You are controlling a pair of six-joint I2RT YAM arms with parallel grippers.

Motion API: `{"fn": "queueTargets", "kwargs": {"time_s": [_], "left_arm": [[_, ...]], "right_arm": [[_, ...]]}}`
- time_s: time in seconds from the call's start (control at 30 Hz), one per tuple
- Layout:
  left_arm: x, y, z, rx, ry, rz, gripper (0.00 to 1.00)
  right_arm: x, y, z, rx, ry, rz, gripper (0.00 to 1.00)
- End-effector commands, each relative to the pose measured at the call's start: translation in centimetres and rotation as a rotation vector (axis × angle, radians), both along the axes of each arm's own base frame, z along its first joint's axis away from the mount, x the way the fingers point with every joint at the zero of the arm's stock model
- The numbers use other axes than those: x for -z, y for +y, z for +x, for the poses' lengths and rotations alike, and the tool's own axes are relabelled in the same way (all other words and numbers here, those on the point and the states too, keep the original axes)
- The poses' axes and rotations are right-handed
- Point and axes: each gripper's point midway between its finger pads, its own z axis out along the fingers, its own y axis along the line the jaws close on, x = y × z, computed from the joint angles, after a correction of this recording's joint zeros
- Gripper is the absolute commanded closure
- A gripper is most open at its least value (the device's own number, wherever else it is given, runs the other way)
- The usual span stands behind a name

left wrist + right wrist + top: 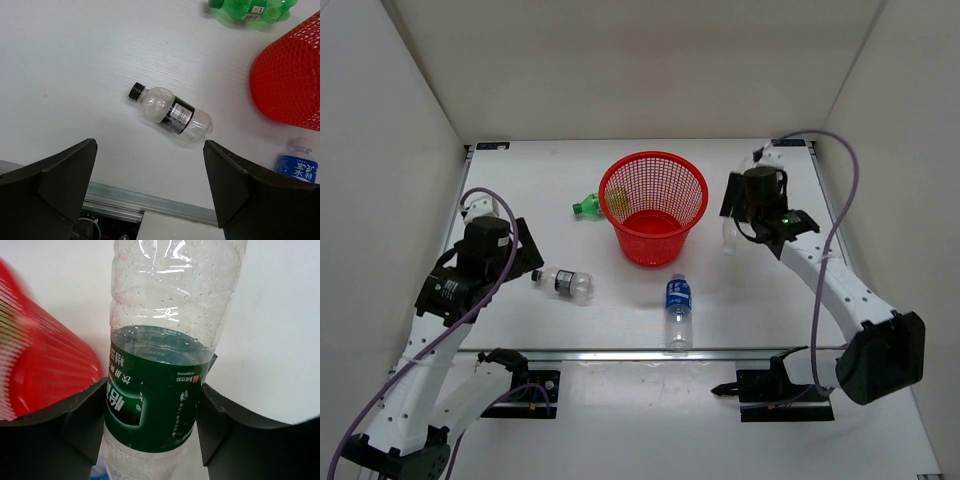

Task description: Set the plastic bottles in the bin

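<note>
From the top external view, the red mesh bin [653, 240] stands upright toward the far edge of the white counter [550, 170], about midway between the left and right edges. A green-tinted bottle [586, 207] lies on its side just beside the bin's left wall. A dark-label bottle [564, 283] lies nearer the left edge, its black cap pointing at the left hand [527, 262], which sits just beside it. A blue-label bottle [678, 305] lies between the bin and the near edge. The right hand [733, 222] is to the right of the bin, near the right edge, pinching a clear bottle [729, 238].

In the left wrist view, the left hand [150, 146] is spread wide with nothing between its black fingers [55, 190]. The dark-label bottle [172, 114] lies on the counter [75, 60] beyond them, untouched. The green-tinted bottle [250, 9], the bin [290, 75] and the blue-label bottle [297, 166] all show along the right side.

In the right wrist view, the right hand [152, 415] presses both fingers [85, 425] against the dark green label of the clear bottle [165, 305], whose inside is beaded with droplets. The bin [40, 370] is a red blur at the left.
</note>
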Motion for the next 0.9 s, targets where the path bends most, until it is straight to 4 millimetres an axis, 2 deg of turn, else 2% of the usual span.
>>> {"fn": "queueTargets", "kwargs": {"time_s": [0.0, 0.03, 0.07, 0.1, 0.17, 0.2, 0.27, 0.3, 0.33, 0.37, 0.4, 0.47, 0.53, 0.6, 0.63, 0.67, 0.73, 0.83, 0.87], "left_arm": [[1.0, 0.4, 0.1, -0.044, -0.013, -0.014, 0.02], [2.2, 0.4, 0.0, -0.058, 0.013, -0.021, 0.01], [2.6, 0.1, 0.0, -0.054, 0.02, -0.047, 0.01], [3.8, 0.0, 0.0, -0.06, 0.048, -0.051, 0.01], [5.7, -0.9, -0.1, -0.045, 0.093, -0.088, 0.02], [6.3, -1.0, -0.2, -0.054, 0.107, -0.096, 0.01], [7.5, -1.5, -0.3, -0.059, 0.141, -0.119, 0.01], [7.6, -1.5, -0.1, -0.072, 0.134, -0.133, 0.02], [8.2, -1.5, -0.3, -0.087, 0.153, -0.139, 0.01], [8.3, -1.7, -0.3, -0.092, 0.15, -0.161, 0.01], [8.6, -1.6, -0.4, -0.116, 0.148, -0.181, 0.01], [9.4, -2.0, -0.7, -0.135, 0.151, -0.224, 0.01], [10.1, -2.2, -0.9, -0.171, 0.148, -0.269, 0.02], [10.9, -2.4, -0.9, -0.198, 0.147, -0.306, 0.01], [11.2, -2.5, -0.9, -0.201, 0.143, -0.316, 0.01], [11.2, -2.4, -0.8, -0.217, 0.136, -0.325, 0.01], [11.1, -2.4, -0.5, -0.233, 0.11, -0.346, 0.02], [11.2, -2.2, 0.2, -0.271, 0.094, -0.35, 0.01], [11.0, -2.0, 0.4, -0.282, 0.084, -0.344, 0.02]], "right_arm": [[-14.3, 1.9, 1.9, -0.096, -0.414, -0.033, 0.53], [-16.2, 3.2, 1.9, -0.113, -0.46, -0.039, 0.53], [-17.0, 4.7, 1.9, -0.146, -0.489, -0.065, 0.53], [-19.0, 6.0, 2.3, -0.175, -0.54, -0.065, 0.53], [-19.5, 9.4, 3.4, -0.27, -0.558, -0.064, 0.52], [-20.0, 10.2, 3.6, -0.289, -0.572, -0.039, 0.52], [-18.5, 13.9, 4.3, -0.396, -0.544, 0.003, 0.48], [-18.5, 14.8, 4.3, -0.421, -0.554, 0.005, 0.46], [-17.3, 15.9, 4.4, -0.44, -0.531, 0.001, 0.45], [-17.2, 17.1, 4.5, -0.467, -0.528, -0.005, 0.43], [-17.1, 17.5, 4.6, -0.471, -0.528, 0.003, 0.43], [-17.1, 19.8, 4.2, -0.535, -0.533, 0.018, 0.34], [-17.1, 20.6, 4.4, -0.56, -0.531, 0.014, 0.25], [-18.0, 21.1, 4.7, -0.555, -0.544, 0.004, 0.13], [-18.3, 21.4, 4.6, -0.562, -0.552, 0.003, 0.04], [-18.8, 21.7, 4.4, -0.569, -0.564, 0.0, 0.01], [-20.1, 21.7, 3.8, -0.582, -0.601, -0.022, 0.01], [-23.2, 19.5, 1.9, -0.519, -0.667, -0.061, 0.01], [-23.4, 19.0, 1.5, -0.513, -0.677, -0.097, 0.01]]}}
